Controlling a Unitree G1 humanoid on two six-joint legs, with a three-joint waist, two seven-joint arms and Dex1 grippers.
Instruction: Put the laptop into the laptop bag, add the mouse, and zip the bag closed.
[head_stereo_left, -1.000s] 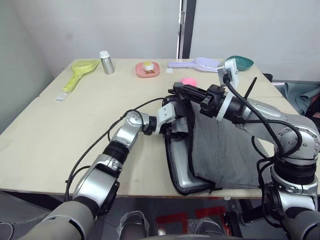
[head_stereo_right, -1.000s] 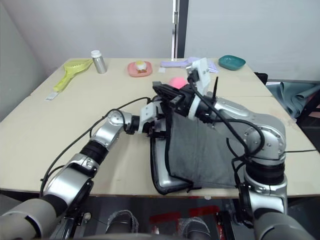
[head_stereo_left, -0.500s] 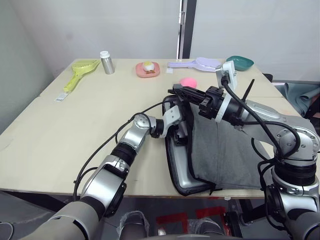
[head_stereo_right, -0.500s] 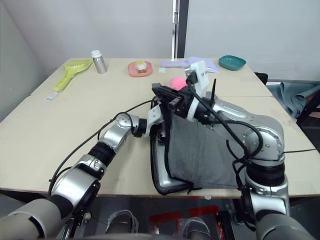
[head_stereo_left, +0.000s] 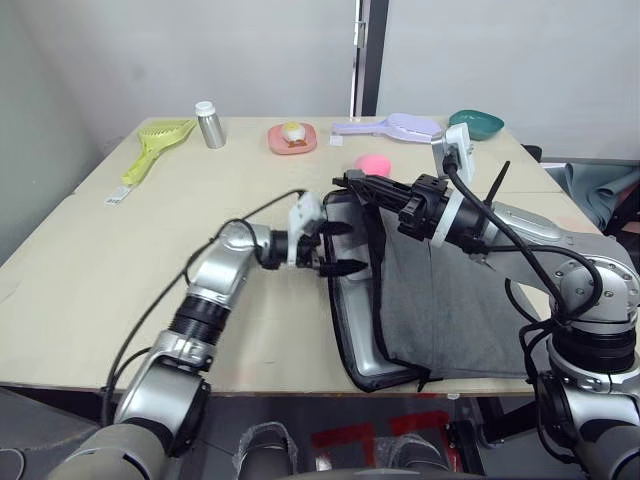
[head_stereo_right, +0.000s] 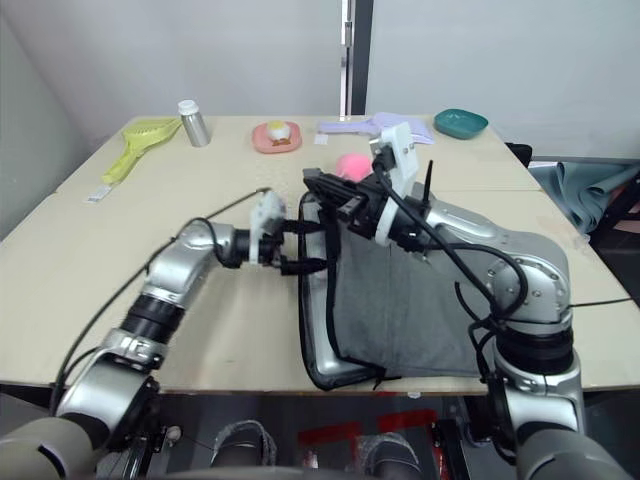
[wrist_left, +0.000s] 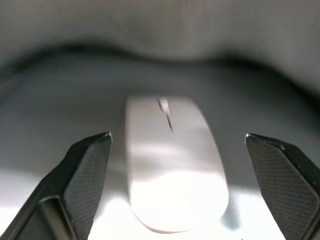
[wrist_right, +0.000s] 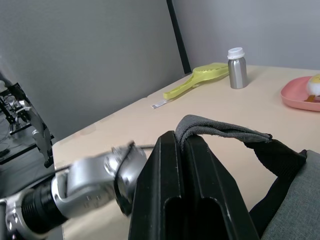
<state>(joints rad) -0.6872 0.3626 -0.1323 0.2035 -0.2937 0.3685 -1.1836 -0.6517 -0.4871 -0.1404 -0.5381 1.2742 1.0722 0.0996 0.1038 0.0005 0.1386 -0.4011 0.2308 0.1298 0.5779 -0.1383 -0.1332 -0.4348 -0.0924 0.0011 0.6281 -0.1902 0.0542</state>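
The grey laptop bag (head_stereo_left: 450, 300) lies at the table's front right with its left side open. My right gripper (head_stereo_left: 352, 183) is shut on the bag's top flap edge (wrist_right: 220, 134) and holds it lifted. The silver laptop (head_stereo_left: 366, 345) shows inside along the open side. My left gripper (head_stereo_left: 340, 248) stands open at the bag's mouth, fingers pointing in. In the left wrist view the white mouse (wrist_left: 172, 165) lies free on a grey surface under the flap, between the spread fingertips (wrist_left: 85, 170) and touching neither.
A pink plush (head_stereo_left: 375, 162) sits just behind the bag. Along the far edge stand a yellow-green scoop (head_stereo_left: 155, 145), a silver bottle (head_stereo_left: 210, 125), a pink plate (head_stereo_left: 292, 138), a lilac scoop (head_stereo_left: 395, 127) and a teal bowl (head_stereo_left: 477, 123). The bag's front corner reaches the table's front edge (head_stereo_left: 250, 385).
My left gripper has drawn back to the left, out from under the flap to the bag's mouth. The right gripper still holds the flap up in the same place.
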